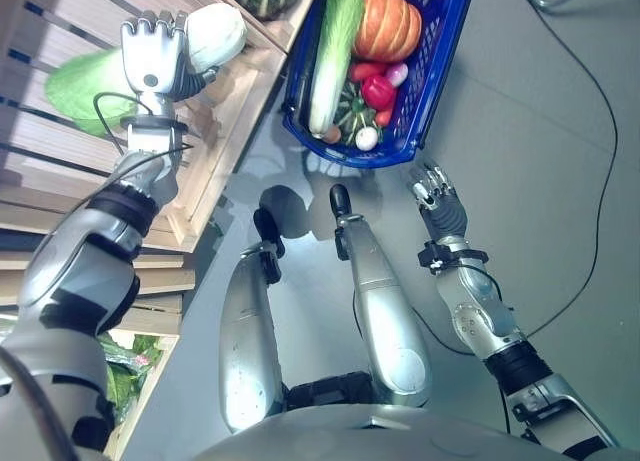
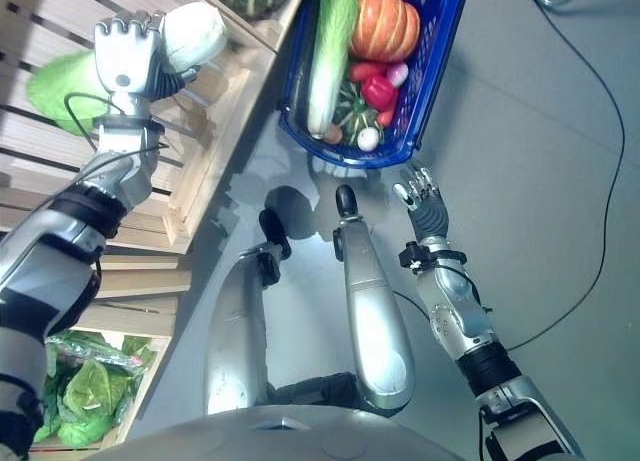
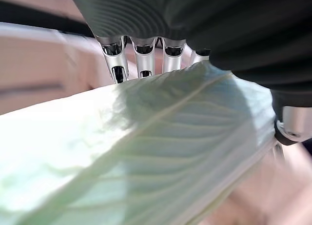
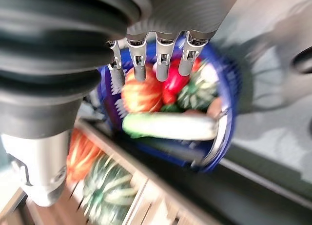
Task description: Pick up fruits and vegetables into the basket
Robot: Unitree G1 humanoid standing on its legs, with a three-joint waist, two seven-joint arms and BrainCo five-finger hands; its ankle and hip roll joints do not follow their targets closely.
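Gripping a pale, veined, leafy cabbage: left robot hand.

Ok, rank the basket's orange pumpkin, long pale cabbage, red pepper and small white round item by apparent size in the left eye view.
1. Long pale cabbage, about level with
2. orange pumpkin; these two look too close to separate.
3. Red pepper.
4. Small white round item.

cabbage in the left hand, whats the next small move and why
Probably carry it across toward the blue basket. The left hand has its fingers curled round the pale green cabbage above the wooden crate shelf, so the grasp looks made, and the basket sits off to its right on the floor, open-topped. The right hand hangs open near the basket rim.
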